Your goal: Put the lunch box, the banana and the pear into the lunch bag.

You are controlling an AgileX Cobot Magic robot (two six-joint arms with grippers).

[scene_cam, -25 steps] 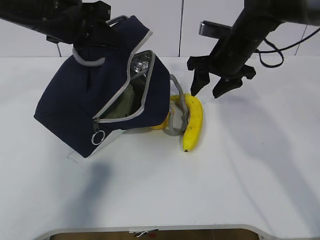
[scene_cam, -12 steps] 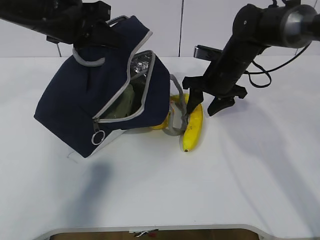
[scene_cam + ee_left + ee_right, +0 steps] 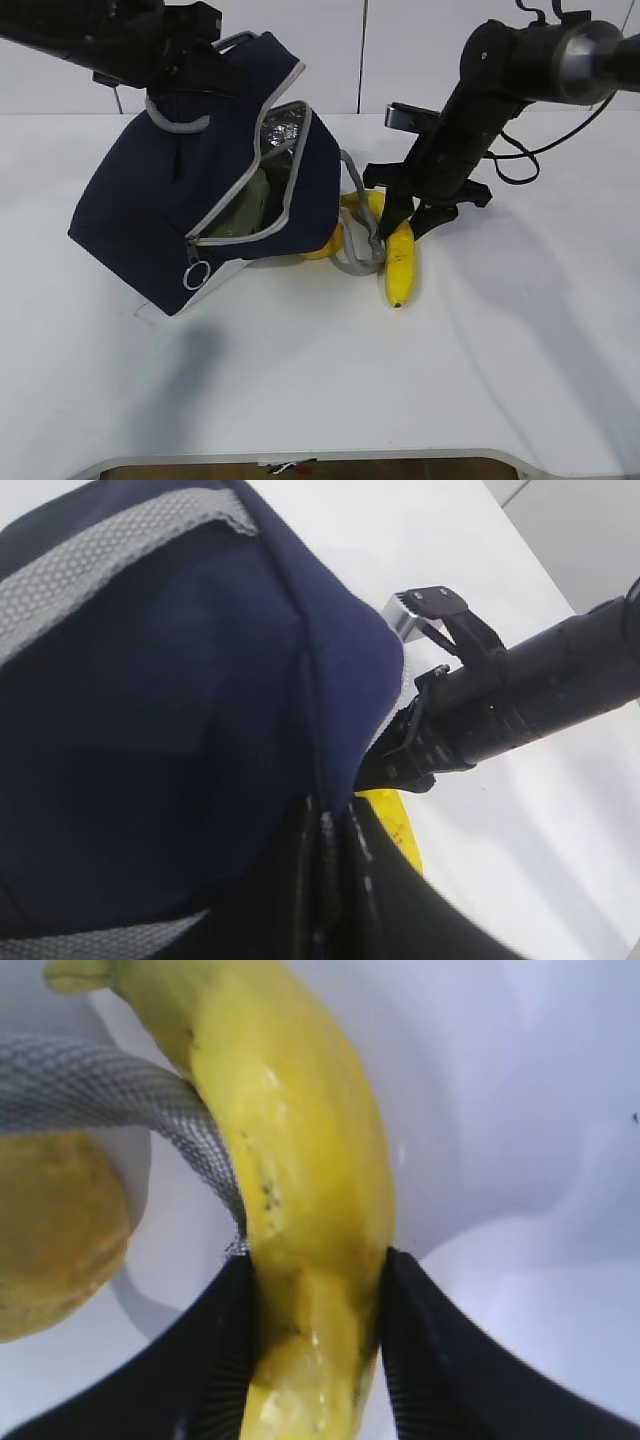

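Note:
The navy lunch bag [image 3: 160, 190] is tilted, with its zipper open toward me. The sage-green lid of the lunch box [image 3: 250, 205] shows inside the opening. My left gripper [image 3: 190, 65] is shut on the bag's top edge and holds it up; in the left wrist view the fingers [image 3: 335, 825] pinch the navy fabric [image 3: 180, 680]. The banana [image 3: 400, 258] lies on the table right of the bag. My right gripper [image 3: 407, 213] is shut on its upper part; both pads press its sides [image 3: 310, 1300]. The pear [image 3: 325, 246] sits half hidden under the bag's edge, left of the banana [image 3: 50, 1230].
A loose grey webbing handle [image 3: 352, 258] loops on the table between pear and banana and touches the banana [image 3: 110, 1090]. The metal ring pull [image 3: 196, 274] hangs at the bag's front corner. A white wall stands behind the white table [image 3: 500, 380].
My right gripper has come down and to the left and closed on the banana. The banana has swung, its lower tip shifting right. The left gripper and bag have not moved.

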